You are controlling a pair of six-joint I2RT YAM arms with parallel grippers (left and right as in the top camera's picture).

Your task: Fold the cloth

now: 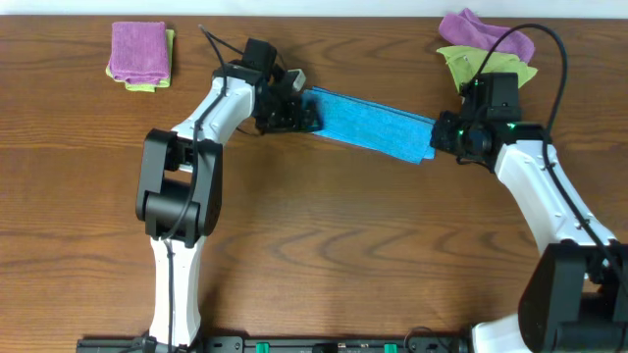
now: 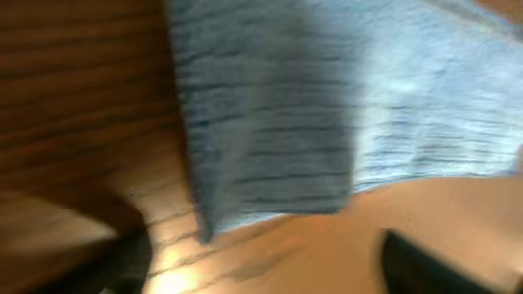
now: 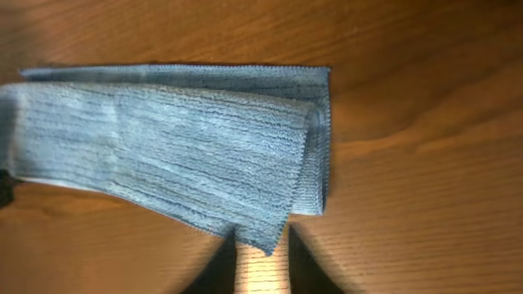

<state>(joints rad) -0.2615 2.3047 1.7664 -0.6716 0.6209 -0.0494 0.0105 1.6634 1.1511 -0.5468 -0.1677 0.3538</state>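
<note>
At the near edge of the wooden surface point(image 1: 324, 245) stand the bases of both arms, and each arm reaches away towards the middle.

The right arm point(image 1: 535, 186) ends at the right end of the cloth point(image 1: 373, 123). In the right wrist view its two dark fingertips point(image 3: 219, 265) stand a little apart with bare wood between them, so the right jaws are parted and grip nothing. The nearest corner of the cloth points into the gap. I cannot tell whether it touches them.

The sky-blue terry cloth lies flat as a long, narrow strip, folded into layers. It runs slantwise from the right jaws up to the left jaws, its left end the farther one.

The left arm point(image 1: 211, 118) bends across to that far left end. The left wrist view is blurred, but dark fingers point(image 2: 425, 265) sit wide apart over bare wood, so the left jaws are open and the cloth's edge lies just beyond them.

At the far left lies a folded purple cloth point(image 1: 137, 51) on a yellow-green cloth point(image 1: 145, 86). At the far right a crumpled purple cloth point(image 1: 481, 34) lies against another yellow-green one point(image 1: 459, 65).
</note>
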